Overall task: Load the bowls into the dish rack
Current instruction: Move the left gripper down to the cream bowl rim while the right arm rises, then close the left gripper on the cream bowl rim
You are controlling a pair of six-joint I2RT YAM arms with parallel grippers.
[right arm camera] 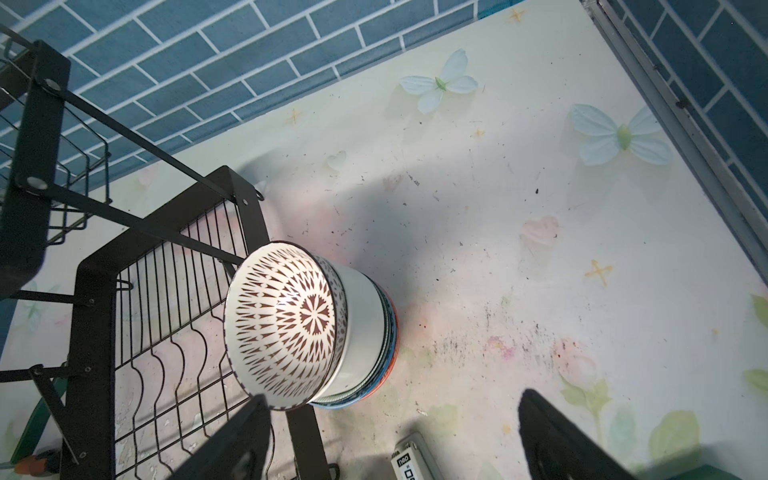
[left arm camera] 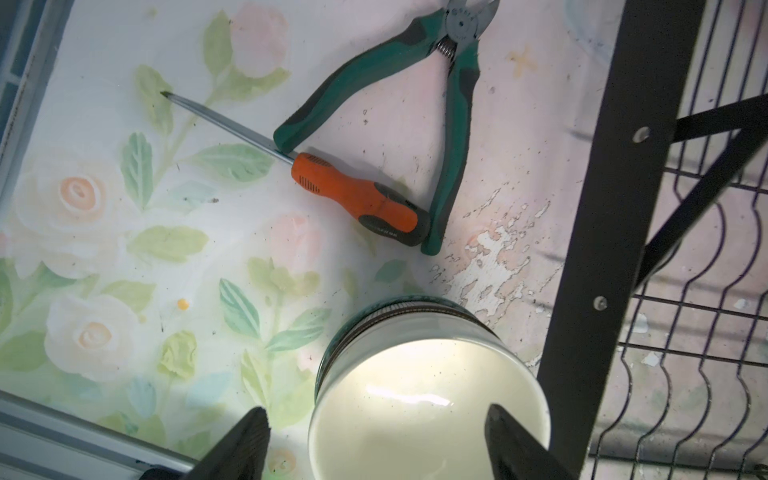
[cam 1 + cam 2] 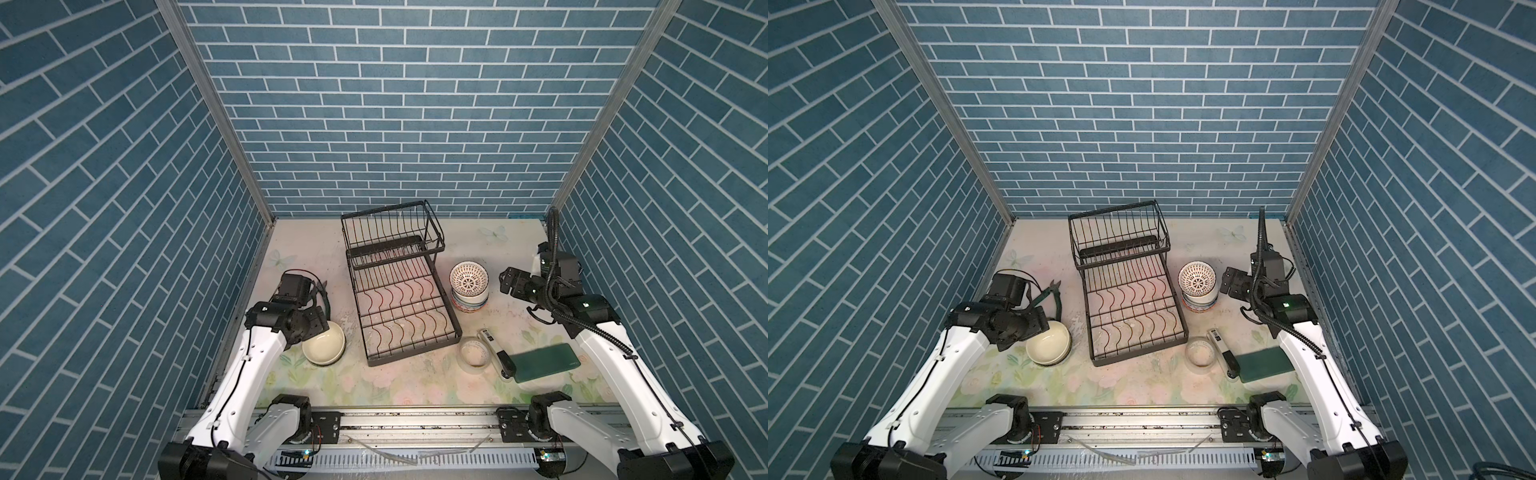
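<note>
A cream bowl (image 3: 323, 350) (image 3: 1047, 345) (image 2: 428, 411) stands left of the dish rack, nested on another bowl whose dark-edged rim (image 2: 374, 320) shows beneath. My left gripper (image 3: 319, 329) (image 2: 378, 440) is low over it and open. One finger (image 2: 249, 440) is outside the rim and the other (image 2: 511, 444) is over the bowl's inside. The black wire dish rack (image 3: 415, 349) (image 3: 1142, 352) (image 2: 615, 208) (image 1: 91, 332) holds nothing. A stack of bowls, topped by a lattice-patterned one (image 3: 468, 280) (image 3: 1197, 280) (image 1: 282, 324), stands right of the rack. My right gripper (image 3: 505, 283) (image 3: 1228, 283) (image 1: 386, 440) hangs open beside that stack, touching nothing.
Green pliers (image 3: 1054, 291) (image 2: 449, 124) and an orange screwdriver (image 2: 361, 199) lie behind the cream bowl. A translucent tape ring (image 3: 473, 352), a grey-and-black labelled stapler (image 3: 505, 362) and a green notebook (image 3: 544, 368) lie front right.
</note>
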